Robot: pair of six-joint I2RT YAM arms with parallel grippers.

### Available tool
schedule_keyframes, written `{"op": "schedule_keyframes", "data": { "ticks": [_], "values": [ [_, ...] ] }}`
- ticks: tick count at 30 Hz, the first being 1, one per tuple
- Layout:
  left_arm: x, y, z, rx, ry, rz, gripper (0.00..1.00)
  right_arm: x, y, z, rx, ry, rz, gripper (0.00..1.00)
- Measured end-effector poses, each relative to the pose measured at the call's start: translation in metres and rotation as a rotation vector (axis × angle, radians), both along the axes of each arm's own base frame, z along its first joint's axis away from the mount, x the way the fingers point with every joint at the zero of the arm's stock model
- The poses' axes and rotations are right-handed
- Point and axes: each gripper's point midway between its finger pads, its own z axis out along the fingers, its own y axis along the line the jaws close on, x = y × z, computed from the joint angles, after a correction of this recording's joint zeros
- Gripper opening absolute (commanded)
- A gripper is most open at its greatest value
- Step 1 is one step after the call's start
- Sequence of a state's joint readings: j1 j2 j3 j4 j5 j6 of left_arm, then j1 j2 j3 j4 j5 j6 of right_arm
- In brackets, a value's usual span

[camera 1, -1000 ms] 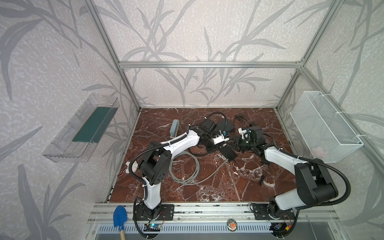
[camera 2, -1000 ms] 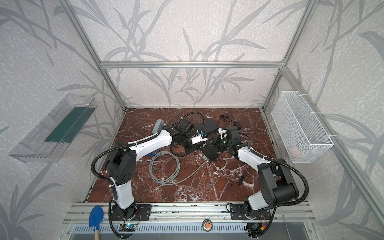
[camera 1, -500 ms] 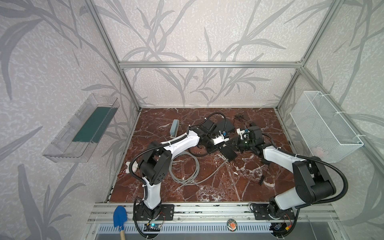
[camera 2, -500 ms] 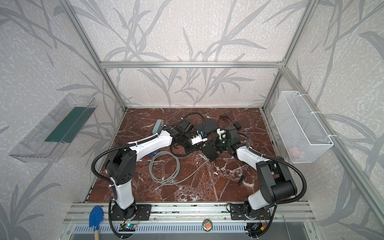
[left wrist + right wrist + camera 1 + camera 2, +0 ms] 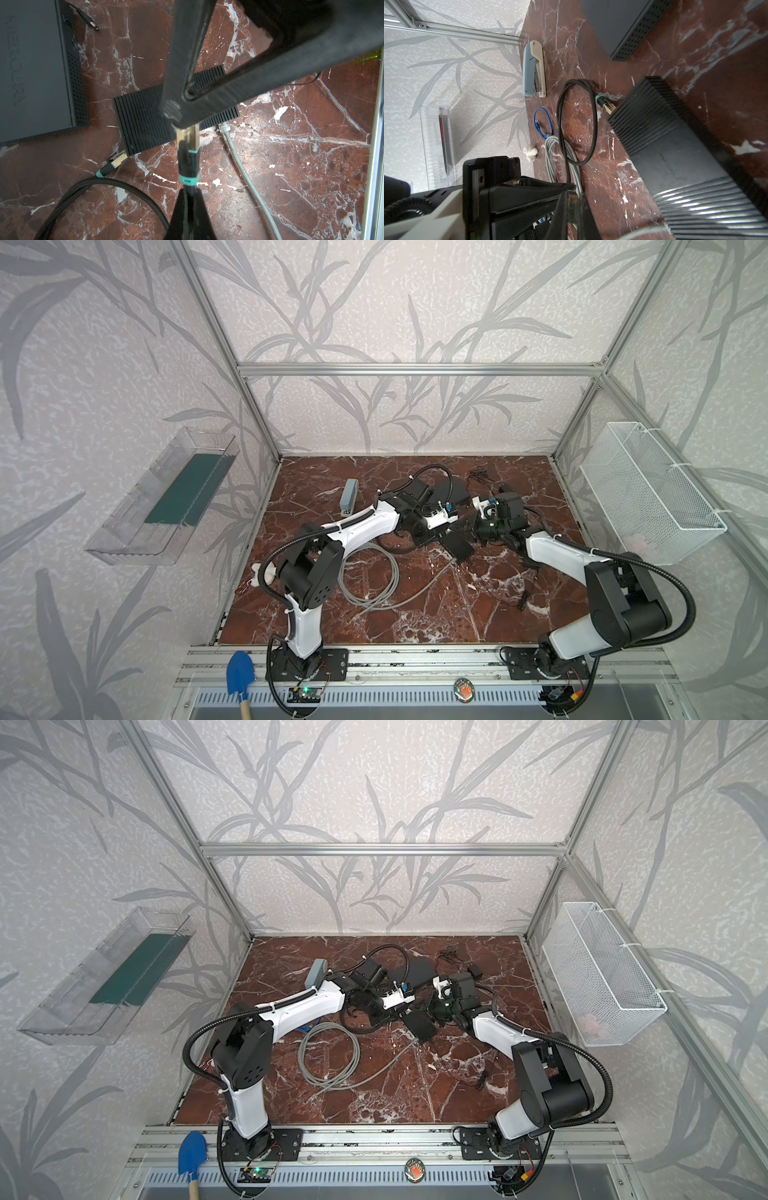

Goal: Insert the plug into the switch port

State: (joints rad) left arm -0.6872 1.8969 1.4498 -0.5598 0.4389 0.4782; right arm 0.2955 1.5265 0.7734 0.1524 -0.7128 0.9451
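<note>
Well to the left of the switch (image 5: 460,548) I see a stapler (image 5: 348,497) lying on the bench (image 5: 415,614). A grey cable (image 5: 551,158) lies in a loop closer to the switch. My left arm (image 5: 361,529) is on the switch's left. My left jaws are clenched on the black cable (image 5: 108,181), right behind the plug (image 5: 188,158). The plug is up in the air between my two grippers, gold end pointing at the switch, not in a hole yet. My right arm (image 5: 552,551) is on the switch's right. My right jaws are pinching the plug's gold end.
</note>
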Motion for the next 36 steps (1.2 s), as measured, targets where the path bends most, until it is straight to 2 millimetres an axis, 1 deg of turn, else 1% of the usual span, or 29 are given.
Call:
{"op": "schedule_keyframes", "data": {
  "ticks": [1,2,5,7,11,16,25,27,30,33,36],
  "values": [
    [0.0,0.0,0.0,-0.001,0.001,0.002,0.16,0.0,0.0,0.0,-0.002,-0.003,0.002,0.02],
    [0.001,0.0,-0.001,-0.002,0.0,0.004,0.21,0.0,0.0,0.0,-0.004,-0.007,0.005,0.01],
    [0.004,0.0,-0.003,-0.024,0.009,0.028,0.33,-0.002,0.0,-0.002,-0.014,-0.011,0.017,0.01],
    [0.005,0.0,-0.005,-0.049,0.022,0.038,0.36,-0.003,0.0,-0.003,-0.021,-0.018,0.026,0.01],
    [0.003,-0.002,-0.011,-0.109,0.069,0.057,0.38,-0.004,-0.001,-0.004,-0.033,-0.038,0.041,0.01],
    [0.001,-0.006,-0.013,-0.168,0.103,0.068,0.36,-0.004,0.0,-0.003,-0.038,-0.052,0.052,0.01],
    [0.002,-0.018,-0.009,-0.269,0.111,0.076,0.26,-0.005,0.0,-0.003,-0.035,-0.055,0.06,0.01],
    [0.003,-0.02,-0.007,-0.282,0.109,0.076,0.22,-0.005,0.0,-0.003,-0.035,-0.055,0.06,0.01],
    [0.004,-0.022,-0.004,-0.301,0.11,0.074,0.12,-0.005,0.0,-0.003,-0.035,-0.055,0.06,0.01],
    [0.003,-0.023,-0.004,-0.302,0.109,0.071,0.08,-0.005,0.0,-0.003,-0.038,-0.056,0.061,0.04],
    [0.002,-0.021,-0.007,-0.287,0.111,0.07,0.05,-0.007,-0.001,-0.006,-0.052,-0.054,0.073,0.11]
  ]
}}
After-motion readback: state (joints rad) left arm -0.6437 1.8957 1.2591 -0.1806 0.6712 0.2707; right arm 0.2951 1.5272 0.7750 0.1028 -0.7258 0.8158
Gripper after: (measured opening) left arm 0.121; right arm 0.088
